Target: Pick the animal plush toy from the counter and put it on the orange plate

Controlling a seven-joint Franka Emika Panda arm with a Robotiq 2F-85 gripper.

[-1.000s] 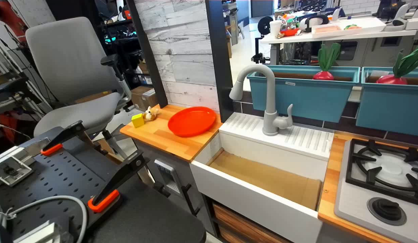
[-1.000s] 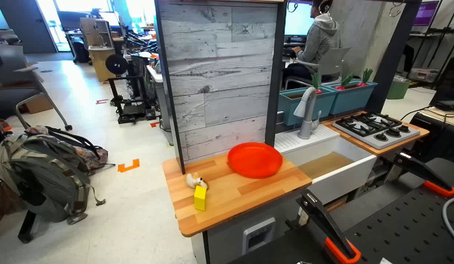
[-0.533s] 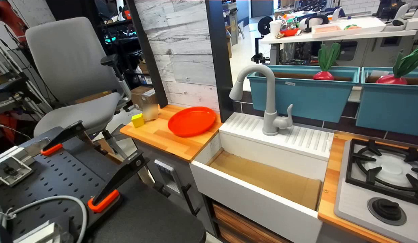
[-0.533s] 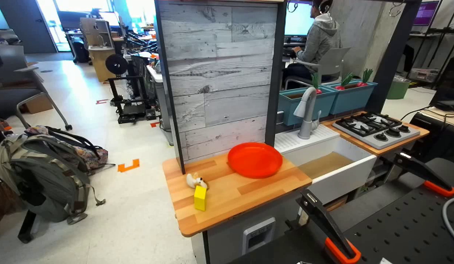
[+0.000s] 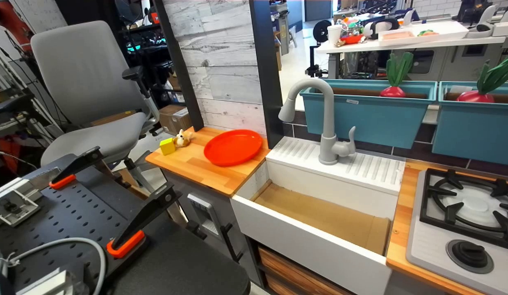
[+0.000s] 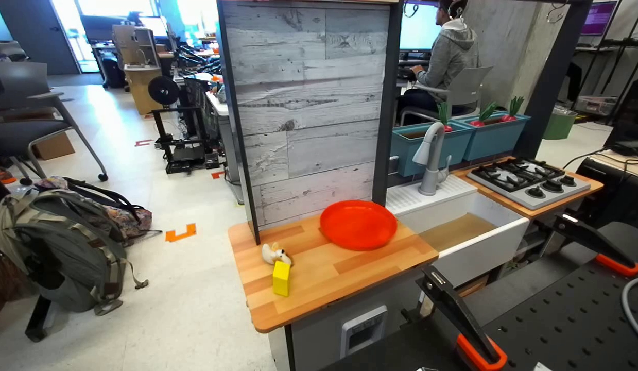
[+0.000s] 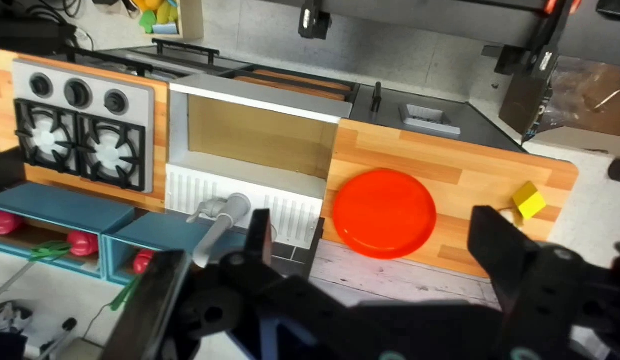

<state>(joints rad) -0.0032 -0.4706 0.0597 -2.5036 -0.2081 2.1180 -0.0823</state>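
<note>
In an exterior view, the animal plush toy [image 6: 272,253] sits on the butcher-block counter [image 6: 324,275] at eight o'clock from the orange plate [image 6: 358,225]. The Robotiq gripper [image 7: 373,216] has its fingers spread.

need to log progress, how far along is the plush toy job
Done: nothing yet; the plush toy sits on the counter beside the yellow block. In hand: nothing; the gripper is open and empty. Left: the whole pick and the placing on the bare orange plate.
</note>
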